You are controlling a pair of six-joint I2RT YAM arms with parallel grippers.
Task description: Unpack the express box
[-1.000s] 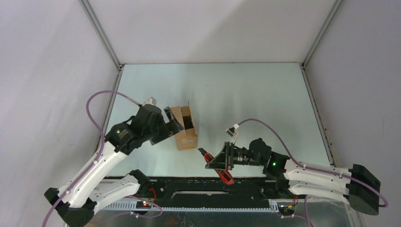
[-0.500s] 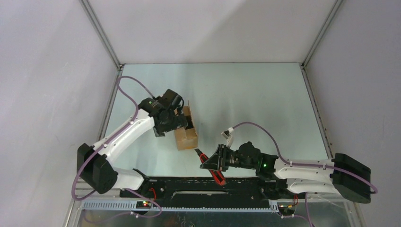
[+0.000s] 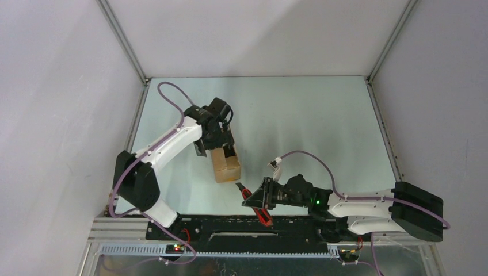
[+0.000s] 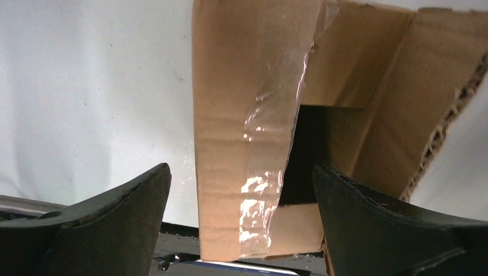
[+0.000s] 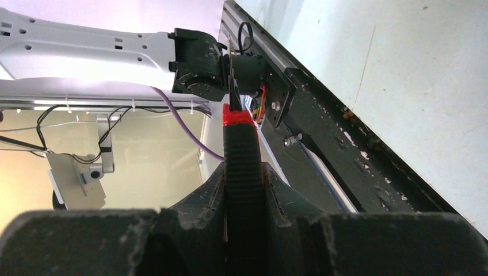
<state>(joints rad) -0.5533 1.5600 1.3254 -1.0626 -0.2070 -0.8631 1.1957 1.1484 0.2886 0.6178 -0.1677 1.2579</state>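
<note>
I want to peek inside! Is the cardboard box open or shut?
Open. The express box has one long flap lifted and the taped one still down, with a dark opening showing between them.

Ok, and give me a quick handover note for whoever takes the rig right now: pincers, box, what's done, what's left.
Left pincer: open, over the express box, one taped flap between its fingers, not gripped.
Right pincer: shut on the utility knife, near the front edge of the table.
Box: upright, left of centre, one long flap up, the taped one still down.
Done: top opened.
Left: empty the box; its inside is dark, contents not visible.
</note>
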